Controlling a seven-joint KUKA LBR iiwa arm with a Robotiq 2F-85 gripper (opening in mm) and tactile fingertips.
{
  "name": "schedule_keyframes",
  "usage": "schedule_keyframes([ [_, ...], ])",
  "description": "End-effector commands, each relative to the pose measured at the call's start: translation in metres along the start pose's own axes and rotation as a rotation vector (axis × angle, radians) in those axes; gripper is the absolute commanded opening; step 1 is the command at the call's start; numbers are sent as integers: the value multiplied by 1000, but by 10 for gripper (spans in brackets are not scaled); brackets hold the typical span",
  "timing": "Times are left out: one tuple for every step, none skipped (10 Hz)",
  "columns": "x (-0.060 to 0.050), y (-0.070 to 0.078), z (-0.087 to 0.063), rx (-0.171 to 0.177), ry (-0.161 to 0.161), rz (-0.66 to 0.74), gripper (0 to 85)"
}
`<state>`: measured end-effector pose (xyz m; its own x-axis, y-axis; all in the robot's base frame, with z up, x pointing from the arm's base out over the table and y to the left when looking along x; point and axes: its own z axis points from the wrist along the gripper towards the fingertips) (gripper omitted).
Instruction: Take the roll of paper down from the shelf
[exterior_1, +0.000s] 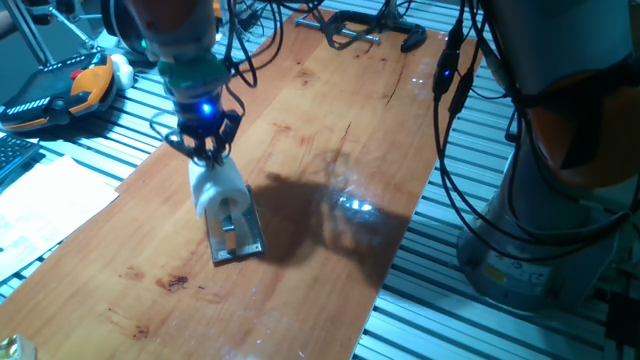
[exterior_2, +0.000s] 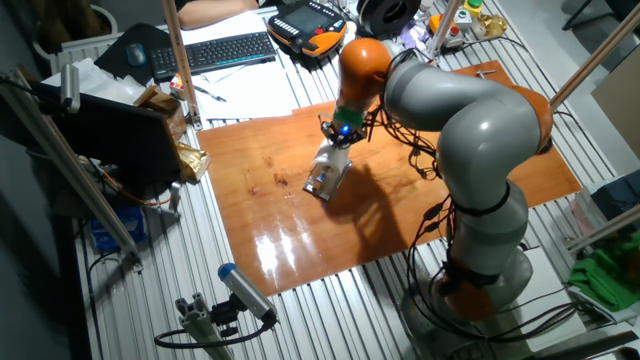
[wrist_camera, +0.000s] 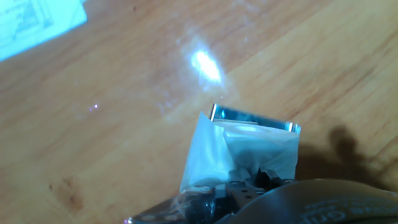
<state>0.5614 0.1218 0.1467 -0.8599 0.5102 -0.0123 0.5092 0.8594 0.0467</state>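
Reaching down over the long orange-brown wooden counter (exterior_1: 300, 150), the grey and orange arm (exterior_2: 460, 110) hangs its black hand (exterior_1: 207, 150) with the blue light right onto the small white cylinder of toilet tissue (exterior_1: 215, 185). That roll sits on the flat grey metal bracket plate (exterior_1: 236, 240), well in from the counter's edges, nearer the long edge by the white paper sheets (exterior_1: 45, 205). From the hand camera the roll (wrist_camera: 239, 152) fills the space under the fingers, the plate's shiny rim (wrist_camera: 255, 118) peeking out beyond it. Fingers look pressed on the roll's top, yet whether they truly clamp it, I cannot tell. My call: squeeze softly, lift straight up clear of the plate, then carry sideways.
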Motion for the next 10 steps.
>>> schedule_keyframes([
  [-10, -5, -3, 1, -7, 5, 7],
  [-21, -10, -8, -1, -26, 13, 7],
  [-35, -18, -13, -3, -34, 16, 7],
  [-49, -26, -17, -14, -25, 20, 7],
  [-64, -36, -19, -27, -18, 13, 7],
  [-73, -44, -15, -31, -29, -4, 7],
  [-79, -51, -7, -33, -71, -19, 7],
  [-86, -60, -1, -31, -100, -57, 7],
  [-94, -72, 0, -31, -79, -111, 7],
  [-95, -76, -5, -21, -39, -136, 23],
])
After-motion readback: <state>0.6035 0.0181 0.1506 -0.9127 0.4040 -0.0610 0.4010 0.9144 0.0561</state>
